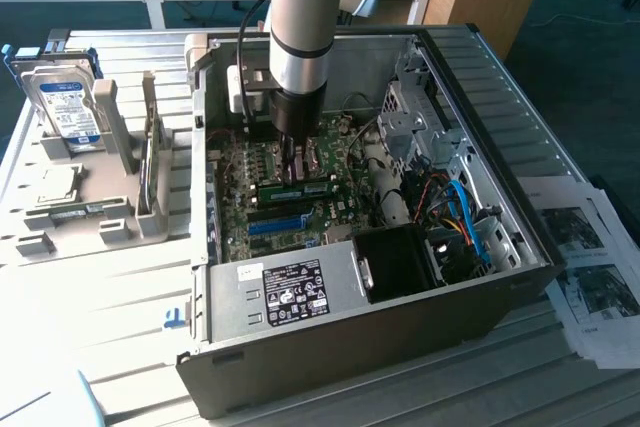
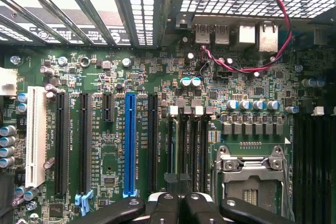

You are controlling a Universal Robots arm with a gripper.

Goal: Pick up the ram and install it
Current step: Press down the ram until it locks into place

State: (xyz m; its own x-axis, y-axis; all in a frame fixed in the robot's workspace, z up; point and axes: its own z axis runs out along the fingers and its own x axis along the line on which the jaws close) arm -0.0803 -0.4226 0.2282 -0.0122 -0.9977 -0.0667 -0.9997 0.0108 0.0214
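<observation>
Nearest, a black fan box (image 1: 400, 262) and blue cables (image 1: 468, 219) inside the open computer case (image 1: 330, 332) on the table (image 1: 110, 297). Deeper in, pincer (image 1: 295, 169) squeezed shut, pressed down on the ram (image 1: 297, 190) lying along the green board (image 2: 115, 171). Farther off, a hard drive (image 1: 68, 112) in a grey tray (image 1: 120, 227).

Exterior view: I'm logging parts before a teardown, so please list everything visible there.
computer case: one, dark grey, open, centre
motherboard: one, green, inside the case
ram: two, green, one on the motherboard, one in the holder
slot: one, blue, beside the ram
hard drive: one, silver, in the holder
holder: one, grey, exterior view's left
printed sheets: a few, white, exterior view's right
arm: one, grey, reaching into the case
gripper: one, black, shut, over the ram
</observation>
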